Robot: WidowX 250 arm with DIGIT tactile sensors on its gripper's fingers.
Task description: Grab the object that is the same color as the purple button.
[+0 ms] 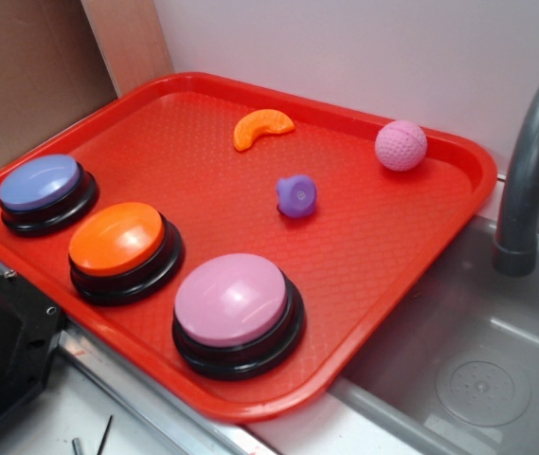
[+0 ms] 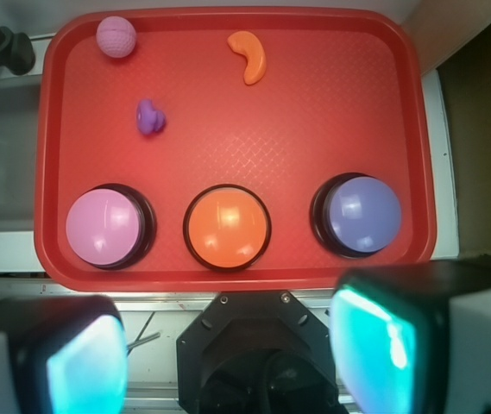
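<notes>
Exterior: purple toy [image 1: 296, 196] is seen mid-tray [image 1: 411, 256], pink golf ball [image 1: 401, 145] at its 2 o'clock, orange slice [image 1: 262, 128] at 11. Periwinkle button [image 1: 40, 183] sits far left. Wrist: gripper [image 2: 228, 358] is held wide open, empty, off the tray; toy [image 2: 150, 117] at 11 o'clock. Risk: rounded toy could be knocked away by off-centre closing.

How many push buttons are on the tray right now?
3, in a row along the tray's robot-side edge: purple button, orange button, pink button. None appears hidden.
</notes>
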